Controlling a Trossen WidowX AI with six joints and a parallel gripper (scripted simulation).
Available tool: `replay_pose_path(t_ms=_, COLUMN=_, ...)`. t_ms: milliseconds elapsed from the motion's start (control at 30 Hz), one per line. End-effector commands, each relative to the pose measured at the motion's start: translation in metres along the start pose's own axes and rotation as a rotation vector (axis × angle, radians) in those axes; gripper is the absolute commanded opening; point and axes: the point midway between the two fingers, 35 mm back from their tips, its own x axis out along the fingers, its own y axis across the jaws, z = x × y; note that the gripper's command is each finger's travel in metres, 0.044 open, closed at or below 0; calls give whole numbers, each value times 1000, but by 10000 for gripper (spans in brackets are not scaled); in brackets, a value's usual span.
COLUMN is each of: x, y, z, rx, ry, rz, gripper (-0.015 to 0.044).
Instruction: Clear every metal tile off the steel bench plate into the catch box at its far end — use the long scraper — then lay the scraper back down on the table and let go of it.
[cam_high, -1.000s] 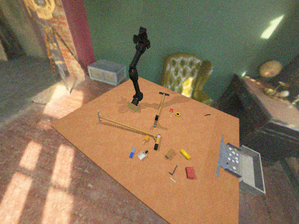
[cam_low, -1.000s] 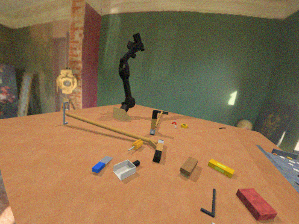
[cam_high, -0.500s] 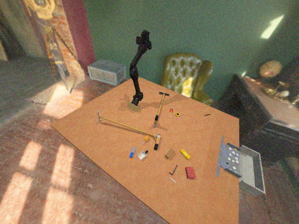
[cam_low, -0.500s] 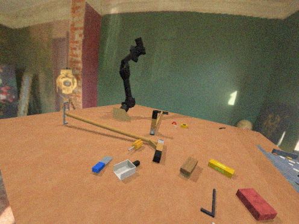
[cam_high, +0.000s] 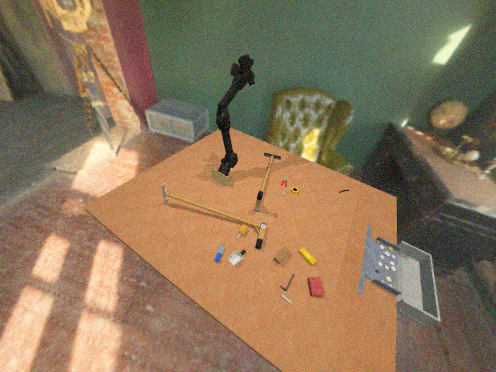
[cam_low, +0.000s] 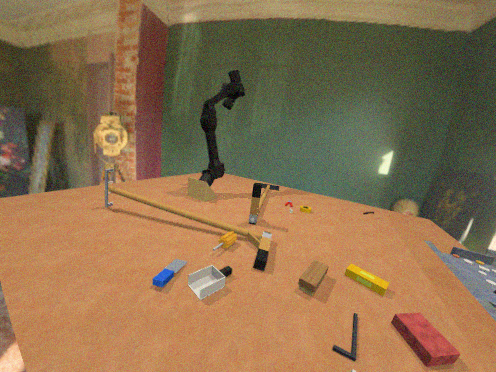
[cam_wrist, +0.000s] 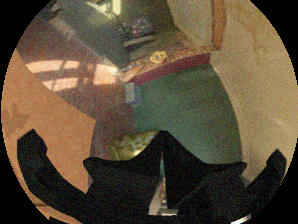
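Note:
My gripper (cam_wrist: 162, 133) is shut and empty, raised high above the table's back on the black arm (cam_high: 223, 120) (cam_low: 209, 125). Its fingertips meet in the wrist view. A very long tool with a wooden shaft (cam_high: 210, 208) (cam_low: 182, 212) has an upright metal head at the left and a black-ended grip. A shorter wooden-shafted tool (cam_high: 266, 176) has a wide black head at the back. Which one is the scraper, I cannot tell for certain. Several pale tiles (cam_high: 386, 261) (cam_low: 484, 268) lie on the blue-grey bench plate. The catch box (cam_high: 436, 285) adjoins the plate's far end.
A blue-handled tool (cam_high: 219, 256) (cam_low: 163, 277), a small tray (cam_high: 236, 258) (cam_low: 206, 283), a brown block (cam_high: 282, 255) (cam_low: 313, 276), a yellow block (cam_high: 307, 256) (cam_low: 366, 279), a red block (cam_high: 316, 287) (cam_low: 425, 338) and a black angled rod (cam_low: 355, 335) lie on the table.

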Motion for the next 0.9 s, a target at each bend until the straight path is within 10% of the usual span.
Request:
replay_pose_path(t_ms=0, x=8, y=3, z=-22, rx=48, ry=40, rz=10, gripper=0)
replay_pose_path(t_ms=867, x=31, y=25, z=-127, rx=236, ry=275, rz=49, gripper=0)
